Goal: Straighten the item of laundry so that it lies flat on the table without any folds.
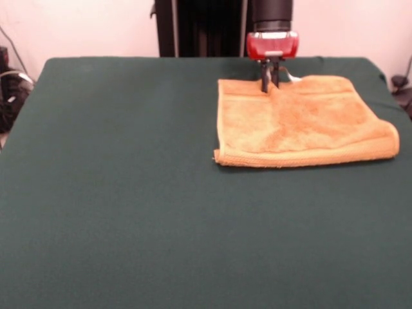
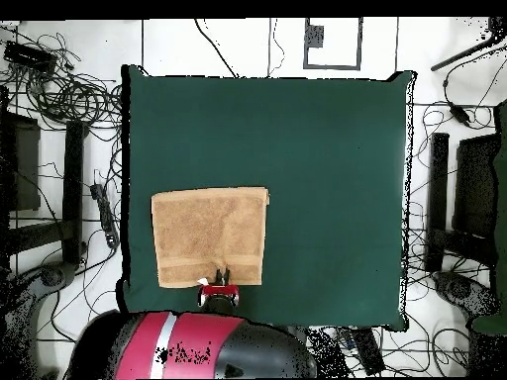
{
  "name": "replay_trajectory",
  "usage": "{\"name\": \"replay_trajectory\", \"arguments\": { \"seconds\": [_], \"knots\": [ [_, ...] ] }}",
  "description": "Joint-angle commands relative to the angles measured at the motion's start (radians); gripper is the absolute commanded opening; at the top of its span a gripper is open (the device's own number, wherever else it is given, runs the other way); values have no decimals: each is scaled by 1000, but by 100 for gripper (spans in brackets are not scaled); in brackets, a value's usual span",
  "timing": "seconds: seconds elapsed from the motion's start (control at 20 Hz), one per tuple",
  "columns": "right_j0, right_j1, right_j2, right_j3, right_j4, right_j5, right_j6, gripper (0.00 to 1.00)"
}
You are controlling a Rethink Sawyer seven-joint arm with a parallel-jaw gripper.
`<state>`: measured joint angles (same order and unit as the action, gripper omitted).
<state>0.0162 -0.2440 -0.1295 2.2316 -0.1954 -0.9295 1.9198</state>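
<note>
A big desk covered in dark green cloth fills most of the room in front of me. On it lies a small orange-tan towel. It sits toward the far side of the desk, close to the robot, and off to the right as I look across at the robot. From above, the towel is near the bottom edge of the desk, on the left part.

The towel is not fully flat. Its near edge looks thick and doubled, like one layer lies on another, and the right near corner is rounded and puffy. The middle has soft bumps and a darker patch. From above I can see a woven band running along the towel close to the robot's side. A small white bit pokes out at the far edge, just right of the pincer. It may be a tag. It is too small for me to read any words on it.

The robot arm comes down from above. It has a black tube and a shiny red part with a pale patch on it, too small to read. Below that, the pincer touches the far edge of the towel. Its two dark fingers are close together, and a little ridge of towel rises between them, so it looks clenched on the towel's edge. From above, the pincer sits right at the towel's bottom edge.

I see no brand names or writing anywhere.
</note>
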Motion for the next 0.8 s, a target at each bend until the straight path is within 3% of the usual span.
{"name": "replay_trajectory", "arguments": {
  "seconds": [0.05,0.8],
  "knots": [
    [-20,211,-15,213,111,577,98,0],
    [1,158,-21,250,148,696,75,0]
  ]
}}
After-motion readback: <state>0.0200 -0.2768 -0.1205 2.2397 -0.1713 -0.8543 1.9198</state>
